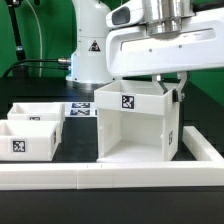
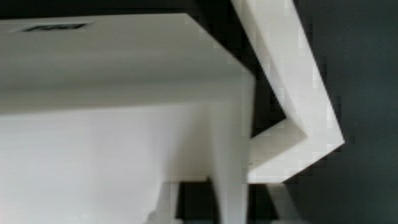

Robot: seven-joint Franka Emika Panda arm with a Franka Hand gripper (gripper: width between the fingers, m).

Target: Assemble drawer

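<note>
The drawer's white casing [image 1: 135,125] stands upright in the middle of the table, open side toward the camera, with a square tag on its top front. Two small white trays [image 1: 30,140] [image 1: 35,112] sit one behind the other at the exterior view's left, the nearer one showing a tag. My gripper [image 1: 172,86] comes down onto the top of the casing's side wall at the exterior view's right. In the wrist view the dark fingers [image 2: 194,200] stand on either side of that thin white wall [image 2: 267,60], and my gripper [image 2: 230,200] is shut on it.
A low white rail [image 1: 110,178] edges the table's front and the side at the exterior view's right. The marker board [image 1: 78,110] lies flat behind the trays. The robot's base [image 1: 90,50] stands at the back. A cable runs along the back at the exterior view's left.
</note>
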